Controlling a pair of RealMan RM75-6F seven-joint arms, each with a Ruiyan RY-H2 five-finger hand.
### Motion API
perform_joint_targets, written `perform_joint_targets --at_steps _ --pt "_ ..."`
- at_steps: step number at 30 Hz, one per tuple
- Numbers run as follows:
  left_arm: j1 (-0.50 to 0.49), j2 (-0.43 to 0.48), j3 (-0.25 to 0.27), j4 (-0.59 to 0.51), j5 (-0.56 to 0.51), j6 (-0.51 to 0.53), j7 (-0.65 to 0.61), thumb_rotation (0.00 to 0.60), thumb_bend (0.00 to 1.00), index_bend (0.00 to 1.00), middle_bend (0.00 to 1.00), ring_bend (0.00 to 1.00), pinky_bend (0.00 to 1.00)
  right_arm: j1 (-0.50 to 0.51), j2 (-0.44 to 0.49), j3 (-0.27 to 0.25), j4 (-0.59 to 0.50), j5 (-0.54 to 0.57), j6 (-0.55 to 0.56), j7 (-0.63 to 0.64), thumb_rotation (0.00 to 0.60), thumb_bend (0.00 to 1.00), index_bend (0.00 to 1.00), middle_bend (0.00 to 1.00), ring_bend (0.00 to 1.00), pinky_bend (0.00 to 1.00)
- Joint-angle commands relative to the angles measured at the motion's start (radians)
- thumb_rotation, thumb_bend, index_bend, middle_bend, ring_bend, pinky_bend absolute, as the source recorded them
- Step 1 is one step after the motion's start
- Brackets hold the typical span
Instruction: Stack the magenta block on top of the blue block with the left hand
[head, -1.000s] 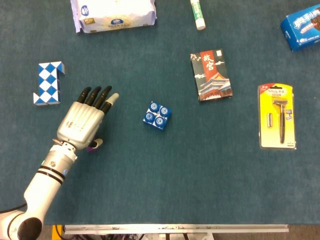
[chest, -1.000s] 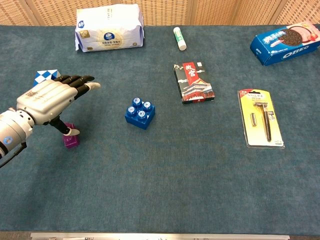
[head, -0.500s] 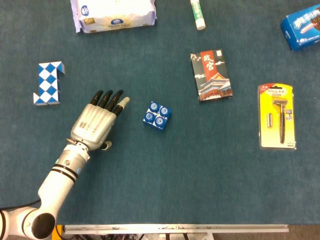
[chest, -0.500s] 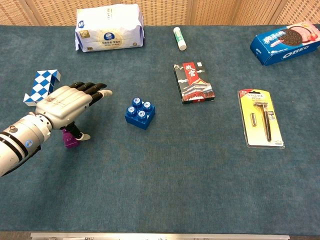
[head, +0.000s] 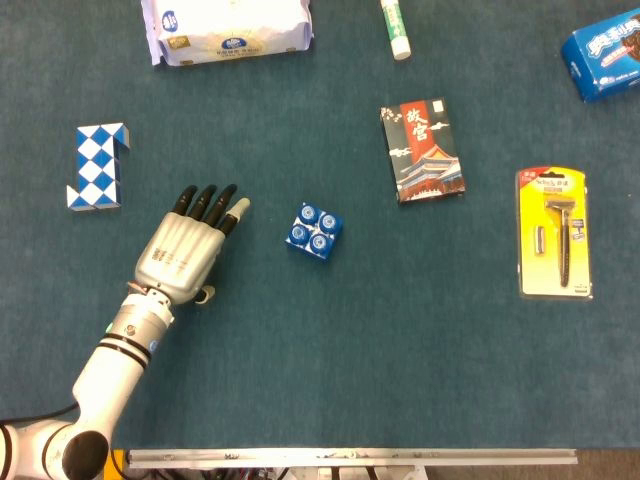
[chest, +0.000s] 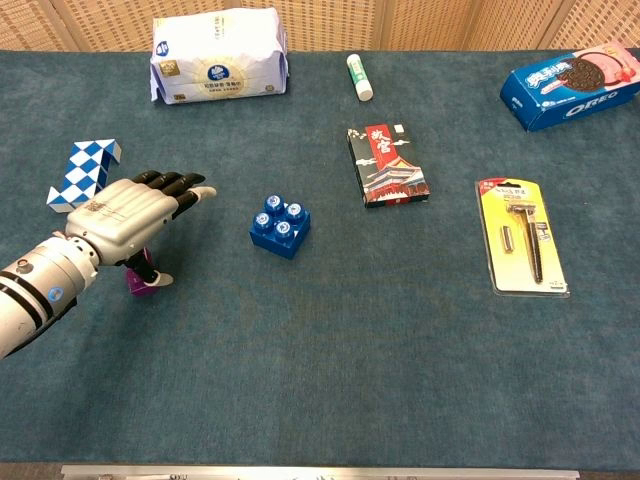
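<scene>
The left hand (head: 183, 255) hovers low, palm down, fingers (head: 207, 203) stretched forward and close together, holding nothing. Only the chest view shows the magenta block (chest: 137, 283) on the surface (head: 330, 360) beneath the hand, thumb beside it; from overhead the hand hides it. The blue block (head: 314, 231) sits apart, further right.

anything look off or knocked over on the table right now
Nothing stands out. The blue block sits studs up, turned a little askew to the table edge. The magenta block lies mostly hidden under the left hand. The boxes, packets and razor pack lie flat and look intact; nothing is spilled.
</scene>
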Motion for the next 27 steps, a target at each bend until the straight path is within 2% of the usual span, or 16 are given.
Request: perform_joint_targets --at_steps 1,14,27 --pt "0.01 0.007 0.011 -0.009 0.008 0.015 -0.01 0.6 0.1 0.04 0.0 0.0 0.07 0.0 0.0 0.0 0.001 0.0 -0.001 -0.004 0.6 0.0 0.0 0.08 0.0 0.27" --pt "0.038 0.043 0.036 -0.037 0.051 0.052 -0.067 0.6 0.1 0.04 0.0 0.0 0.07 0.0 0.0 -0.001 -0.003 0.002 -0.006 -0.01 0.6 0.0 0.0 0.08 0.0 0.27" --pt "0.008 0.015 -0.003 0.009 0.024 0.021 -0.078 0.6 0.1 0.04 0.0 0.0 0.07 0.0 0.002 0.001 -0.003 0.009 -0.01 -0.011 0.6 0.0 0.0 0.08 0.0 0.27"
